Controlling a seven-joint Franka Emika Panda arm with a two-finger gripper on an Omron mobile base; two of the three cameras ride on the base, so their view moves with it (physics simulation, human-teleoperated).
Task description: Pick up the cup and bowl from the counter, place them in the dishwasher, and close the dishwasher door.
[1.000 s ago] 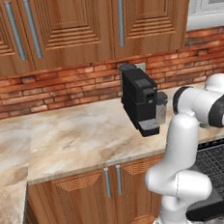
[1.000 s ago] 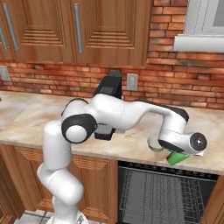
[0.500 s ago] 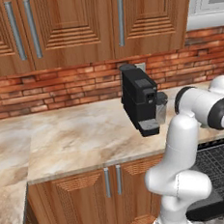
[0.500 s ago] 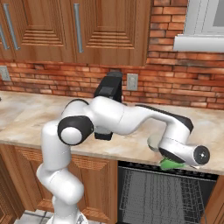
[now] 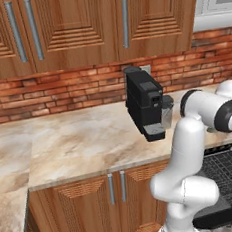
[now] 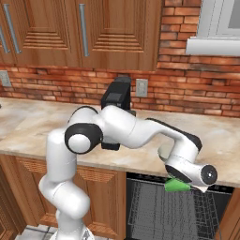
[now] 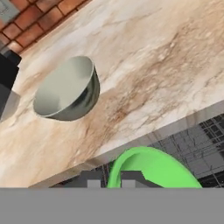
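green cup (image 7: 153, 168) pinched in jaws, over dishwasher rack (image 6: 173, 211)

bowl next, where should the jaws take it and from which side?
Grip the bowl by its thin rim, one jaw inside, one outside, coming down from above. It sits upright on the counter, mouth open, with sloping walls probably too wide to span.
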